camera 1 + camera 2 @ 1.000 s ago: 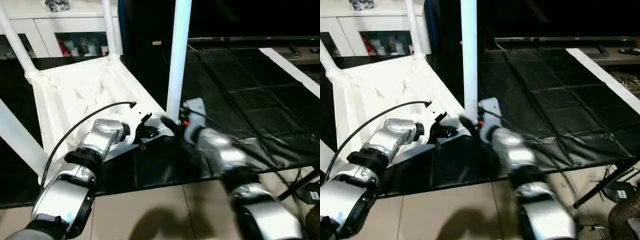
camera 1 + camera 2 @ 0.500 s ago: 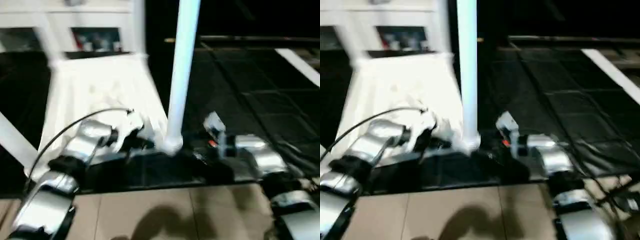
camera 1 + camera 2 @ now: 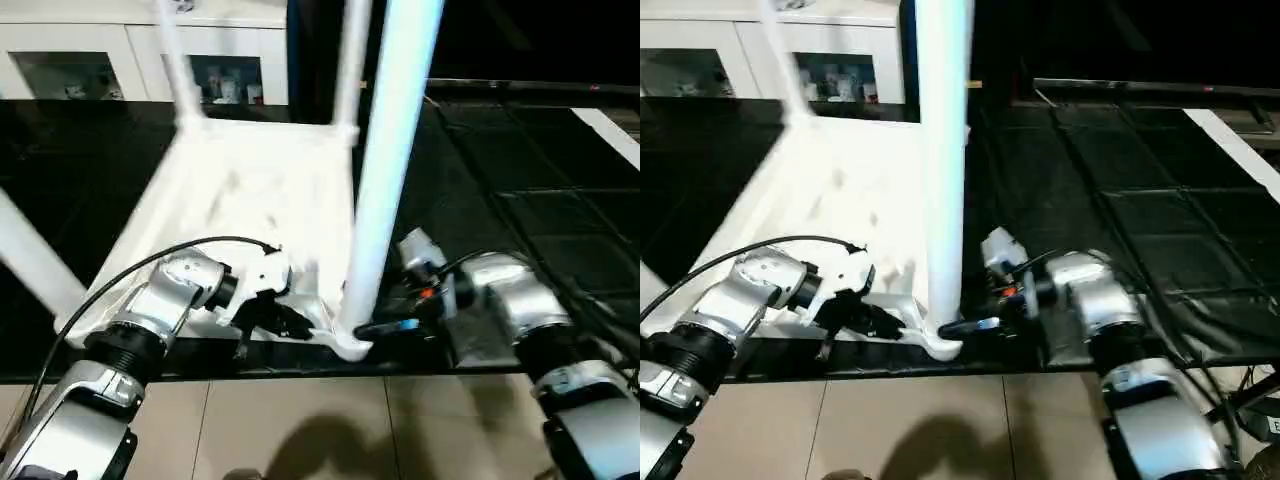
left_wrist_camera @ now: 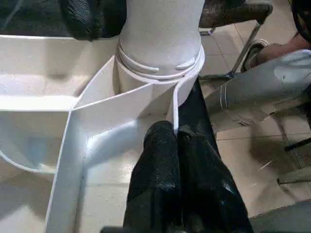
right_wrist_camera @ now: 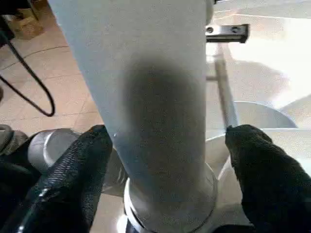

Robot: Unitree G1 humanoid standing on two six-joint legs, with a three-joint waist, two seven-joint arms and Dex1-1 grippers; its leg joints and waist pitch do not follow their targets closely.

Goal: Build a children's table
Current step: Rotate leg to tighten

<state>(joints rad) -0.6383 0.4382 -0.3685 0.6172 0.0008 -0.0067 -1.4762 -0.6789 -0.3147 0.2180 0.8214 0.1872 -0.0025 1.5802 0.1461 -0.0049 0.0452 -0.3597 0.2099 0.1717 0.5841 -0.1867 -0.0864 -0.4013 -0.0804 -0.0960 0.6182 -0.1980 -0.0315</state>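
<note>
Since the earlier frames our right claw (image 5: 165, 160) has swung round to the right side of the near white tapered tubular leg (image 3: 392, 170), and our view has shifted so the upturned white plastic table top (image 3: 250, 190) with its ribbed underside sits more centrally. That top lies upside down on the black padded desk (image 3: 520, 190), three more white legs standing at its other corners. The right claw is spread, one black finger (image 5: 73, 170) on each side of the leg just above the round corner socket (image 4: 160, 58), though we cannot tell if the pads touch it. Our left claw (image 4: 176, 141) is pressed together, pinching the thin white rib that runs into that socket. To seat this leg well, we judge the left should hold the corner steady while the right closes squarely and turns the leg without tilting it.
</note>
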